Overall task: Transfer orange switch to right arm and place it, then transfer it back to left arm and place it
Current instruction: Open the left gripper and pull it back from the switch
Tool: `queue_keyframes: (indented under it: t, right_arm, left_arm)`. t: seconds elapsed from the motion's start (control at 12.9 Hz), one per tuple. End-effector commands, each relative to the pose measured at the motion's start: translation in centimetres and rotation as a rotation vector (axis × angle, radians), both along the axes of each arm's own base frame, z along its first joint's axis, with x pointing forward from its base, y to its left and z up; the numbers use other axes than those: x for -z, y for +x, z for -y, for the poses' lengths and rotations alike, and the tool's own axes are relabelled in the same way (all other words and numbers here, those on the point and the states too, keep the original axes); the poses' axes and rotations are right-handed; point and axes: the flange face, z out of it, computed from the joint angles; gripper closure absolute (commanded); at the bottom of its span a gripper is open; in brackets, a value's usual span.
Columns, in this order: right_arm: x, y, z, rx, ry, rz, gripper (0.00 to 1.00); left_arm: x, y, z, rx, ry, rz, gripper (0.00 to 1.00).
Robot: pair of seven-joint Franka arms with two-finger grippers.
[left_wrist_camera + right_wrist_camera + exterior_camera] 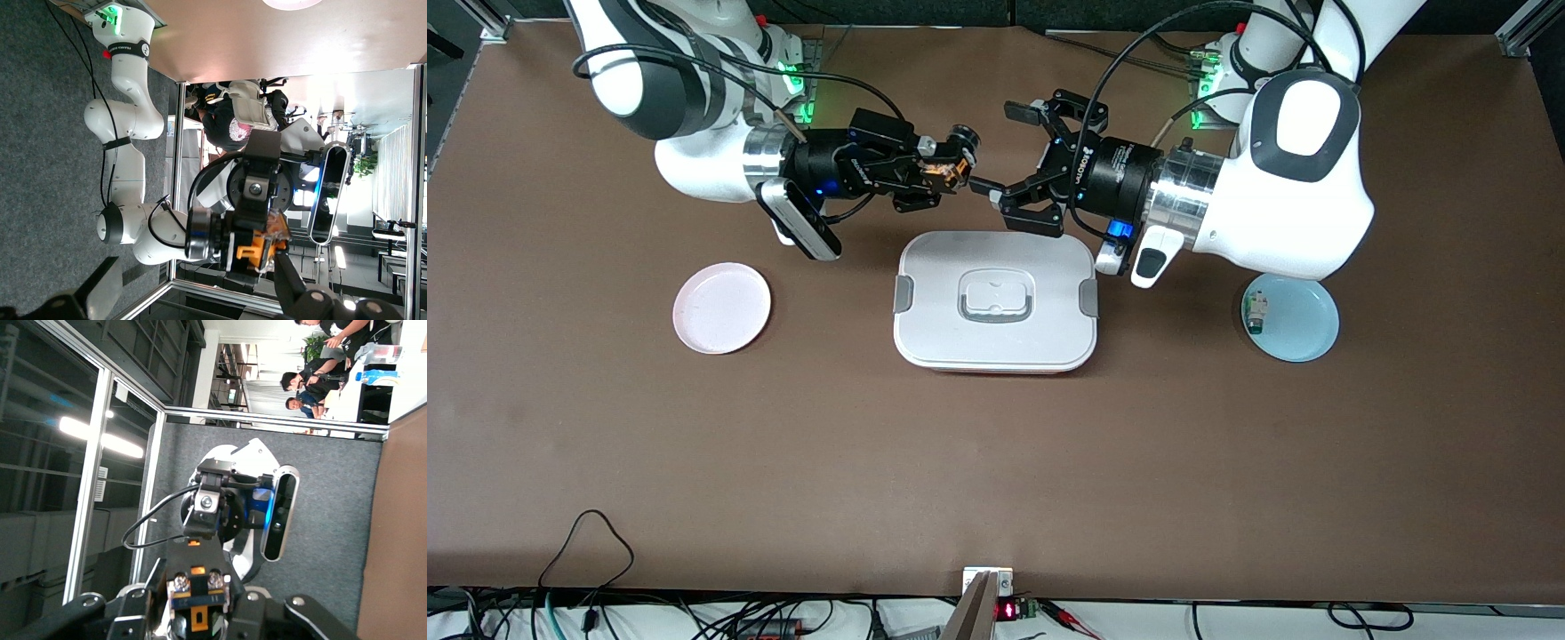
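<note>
Bright, even overhead light; soft shadows.

Left end effector (213, 495) facing camera, grey floor (333, 520)

Camera layout: one high front view, two wrist views.
Front camera looks down on the table (996, 462), facing both arms. Each wrist camera looks level at the other arm, close: right gripper (257, 250), left gripper (207, 500).
</note>
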Motion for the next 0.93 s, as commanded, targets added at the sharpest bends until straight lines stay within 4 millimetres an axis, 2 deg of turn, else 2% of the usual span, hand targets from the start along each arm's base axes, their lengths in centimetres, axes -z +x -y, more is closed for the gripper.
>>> queue_keyframes:
  t: [0.0,0.23,0.39,0.46,0.54,0.7,0.85]
  right_arm:
    - [0.0,0.2,1.6,-0.008,-0.071,0.039,0.69]
    - [0.6,1.0,3.6,-0.022,-0.16,0.07,0.69]
    - [1.2,2.0,5.7,-0.048,-0.268,0.122,0.7]
    - [1.3,2.3,6.3,-0.062,-0.31,0.143,0.7]
    - [2.1,2.7,7.0,-0.076,-0.354,0.154,0.7]
    - [3.6,3.3,8.9,-0.119,-0.477,0.191,0.7]
    - [4.6,3.8,10.5,-0.162,-0.585,0.226,0.7]
  left_arm:
    - [-0.5,0.1,-0.2,0.025,-0.024,0.008,0.0]
    - [-2.5,-1.0,-1.1,0.198,0.078,0.342,0.0]
    - [-2.7,-1.7,-1.8,0.326,0.106,0.526,0.0]
    - [-2.9,-2.1,-2.0,0.383,0.132,0.591,0.0]
    - [-3.6,-2.7,-2.0,0.423,0.195,0.658,0.0]
    - [-3.9,-3.9,-1.6,0.519,0.293,0.781,0.0]
    - [-3.1,-5.1,-2.0,0.665,0.409,0.825,0.0]
